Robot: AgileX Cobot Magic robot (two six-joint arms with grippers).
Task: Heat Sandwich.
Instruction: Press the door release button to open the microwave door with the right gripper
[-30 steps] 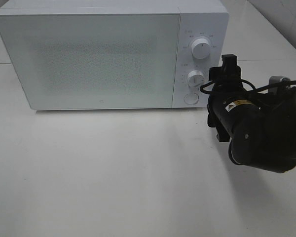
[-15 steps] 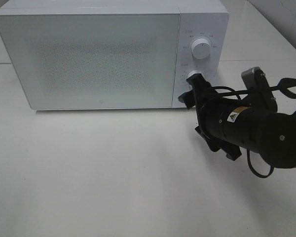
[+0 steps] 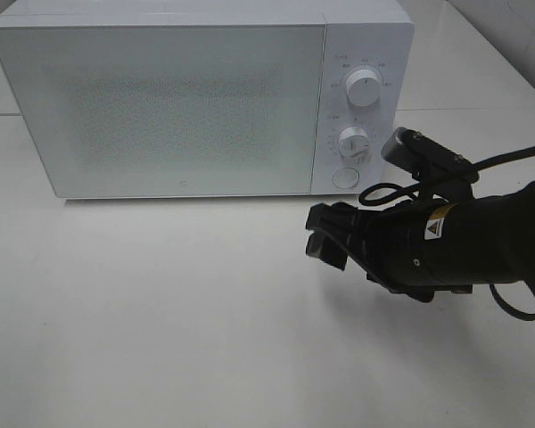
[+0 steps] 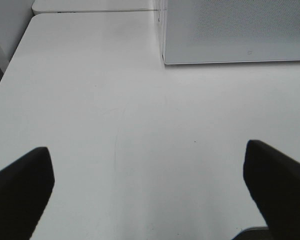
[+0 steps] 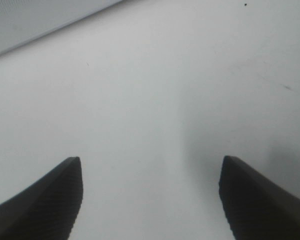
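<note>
The white microwave (image 3: 178, 107) stands at the back of the white table (image 3: 160, 312) with its door shut, and its frosted front shows nothing of the inside. The sandwich is in none of the views, so neither its place, its long axis nor the way it points can be told. On the microwave's control panel, right of the door, an upper dial (image 3: 364, 89) sits above a lower dial (image 3: 353, 143), with a round button (image 3: 344, 177) beneath them. The right gripper (image 3: 319, 236) hangs over the table just in front of the microwave's lower right corner, below the button, pointing leftward along the microwave's front. Its fingers (image 5: 50, 200) stand apart with only bare tabletop between them. The left gripper (image 4: 147, 147) hovers over the table in front of the microwave's other front corner (image 4: 165, 60), its fingers (image 4: 25, 190) spread wide and holding nothing.
</note>
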